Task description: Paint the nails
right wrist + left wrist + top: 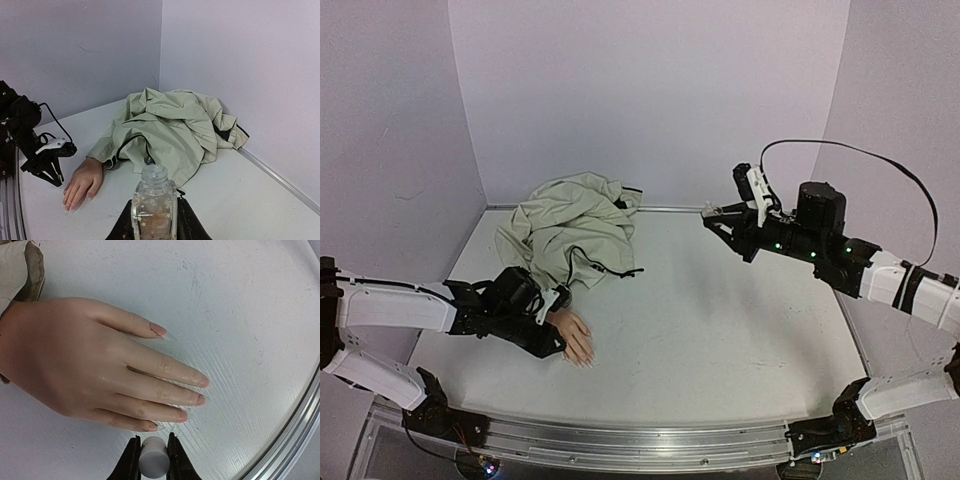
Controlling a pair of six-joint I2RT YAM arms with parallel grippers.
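The flesh-pink mannequin hand (577,338) lies palm down at the table's front left, its wrist in a beige jacket sleeve. In the left wrist view its nails (159,329) tip the spread fingers of the hand (75,365). My left gripper (152,440) is shut on a white cylindrical brush cap (153,458), just off the little finger's nail (152,427); the brush itself is hidden. My right gripper (154,210) is shut on a small clear glass bottle (154,200) with an open neck, held in the air at the back right (712,215).
A crumpled beige jacket (570,230) lies at the back left, reaching down to the hand; it also shows in the right wrist view (170,130). The table's metal rim (295,425) runs well away from the fingertips. Purple walls close in three sides.
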